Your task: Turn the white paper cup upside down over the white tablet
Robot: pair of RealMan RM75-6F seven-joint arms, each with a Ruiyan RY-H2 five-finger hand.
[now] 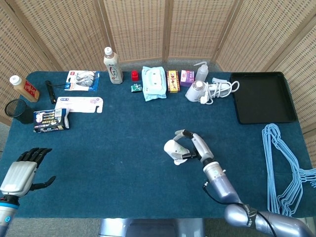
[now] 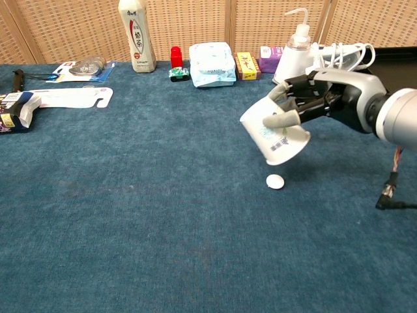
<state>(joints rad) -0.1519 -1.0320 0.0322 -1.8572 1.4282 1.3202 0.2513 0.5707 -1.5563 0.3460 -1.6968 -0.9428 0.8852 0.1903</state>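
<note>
1. Near the middle of the blue table (image 1: 123, 163), the right hand (image 2: 306, 104) grips one white paper cup (image 2: 273, 135) above the cloth, tilted with its mouth turned down and to the right in the chest view.
2. Just under the cup's mouth lies the one white tablet (image 2: 275, 181), flat on the cloth and not touching the cup; the head view hides it behind the cup.
3. At the near left corner, the left hand (image 1: 22, 170) holds nothing, its dark fingers apart, well away from the cup.
4. Along the far edge stand one tall white bottle (image 1: 112, 65), one small red thing (image 1: 134, 75), one pack of wipes (image 1: 153, 83), one yellow box (image 1: 172, 81), one purple box (image 1: 187, 77) and one squirt bottle (image 1: 200, 72).
5. Right of these sits one black tray (image 1: 262, 97), and nearer the robot, at the table's right edge, a bunch of blue hangers (image 1: 285, 163), too tangled to count.
</note>
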